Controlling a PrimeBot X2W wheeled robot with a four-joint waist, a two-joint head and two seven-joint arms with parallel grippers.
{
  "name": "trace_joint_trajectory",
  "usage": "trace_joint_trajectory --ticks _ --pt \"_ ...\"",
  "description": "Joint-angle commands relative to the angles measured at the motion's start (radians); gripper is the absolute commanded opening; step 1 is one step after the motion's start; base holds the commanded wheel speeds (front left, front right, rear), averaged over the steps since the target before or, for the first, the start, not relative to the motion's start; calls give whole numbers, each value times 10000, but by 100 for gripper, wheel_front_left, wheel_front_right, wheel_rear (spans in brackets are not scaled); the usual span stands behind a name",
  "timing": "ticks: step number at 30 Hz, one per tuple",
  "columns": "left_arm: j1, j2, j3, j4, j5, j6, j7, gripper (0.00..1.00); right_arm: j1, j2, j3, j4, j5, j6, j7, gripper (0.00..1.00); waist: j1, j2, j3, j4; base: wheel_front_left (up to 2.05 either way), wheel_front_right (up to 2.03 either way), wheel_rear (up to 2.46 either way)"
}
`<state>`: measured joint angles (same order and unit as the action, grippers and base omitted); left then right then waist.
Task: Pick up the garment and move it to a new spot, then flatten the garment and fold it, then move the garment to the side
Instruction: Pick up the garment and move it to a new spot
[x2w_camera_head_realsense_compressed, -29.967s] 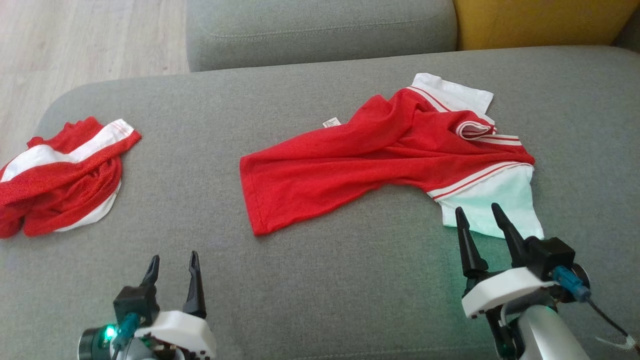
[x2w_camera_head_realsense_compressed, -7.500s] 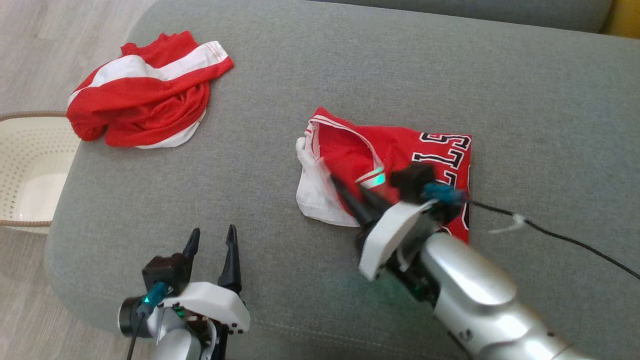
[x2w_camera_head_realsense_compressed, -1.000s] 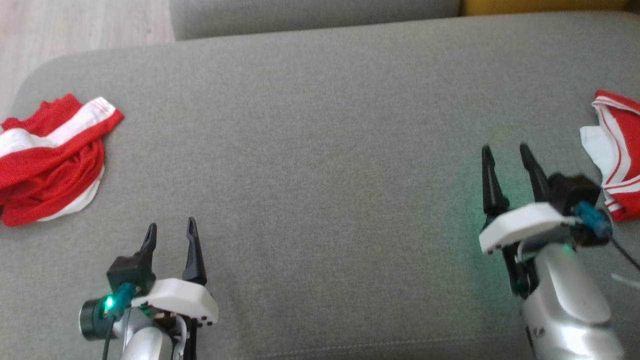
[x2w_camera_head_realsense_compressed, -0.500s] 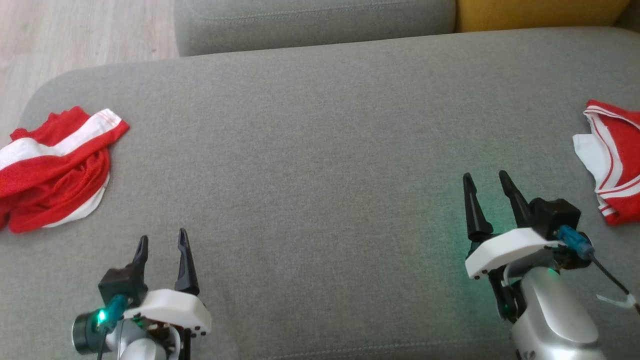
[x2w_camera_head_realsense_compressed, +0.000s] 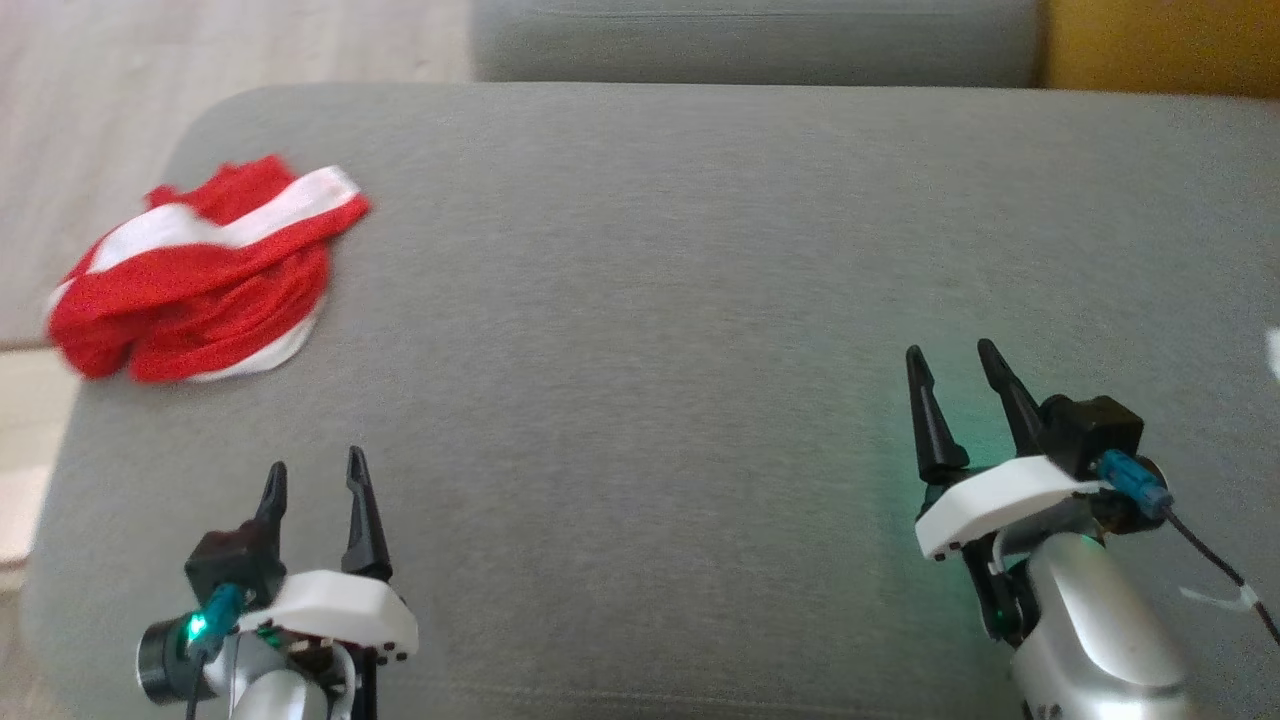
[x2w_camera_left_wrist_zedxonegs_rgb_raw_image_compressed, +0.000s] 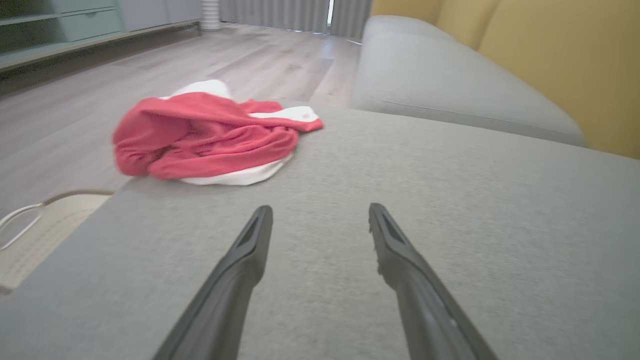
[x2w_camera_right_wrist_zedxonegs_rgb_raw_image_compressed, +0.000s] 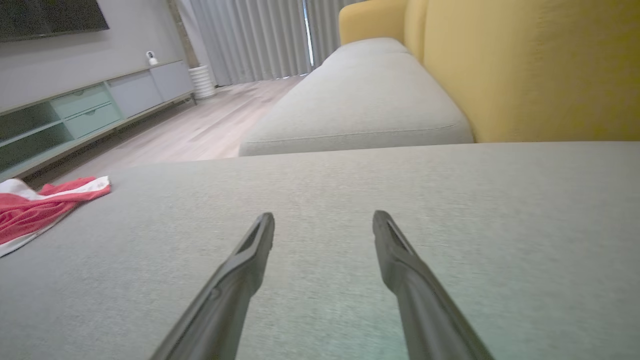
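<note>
Head view: garment (x2w_camera_head_realsense_compressed: 200, 270) beyond left tool (x2w_camera_head_realsense_compressed: 315, 462)

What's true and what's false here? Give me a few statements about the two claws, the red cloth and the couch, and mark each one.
1. The red and white garment lies near the left end of the grey sofa cushion. True.
2. The left gripper is clamped on the garment. False: its jaws stand open over bare cushion, apart from the garment, holding nothing.
3. The right gripper is open and empty. True.
4. The garment is folded into a neat flat square. False: it is bunched up in a crumpled heap.
5. A yellow backrest stands behind the grey cushions. True.
</note>
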<state>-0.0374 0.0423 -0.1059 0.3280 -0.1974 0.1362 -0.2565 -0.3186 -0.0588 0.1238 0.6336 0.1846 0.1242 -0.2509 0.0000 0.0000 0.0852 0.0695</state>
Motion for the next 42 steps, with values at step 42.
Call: trace_joint_trajectory --ticks 42 --pt "-3498 427 2683 1696 -470 -888 -53 100 -2073 73 1841 -1366 -546 65 213 100 0 0 2944 1587 0 0 0"
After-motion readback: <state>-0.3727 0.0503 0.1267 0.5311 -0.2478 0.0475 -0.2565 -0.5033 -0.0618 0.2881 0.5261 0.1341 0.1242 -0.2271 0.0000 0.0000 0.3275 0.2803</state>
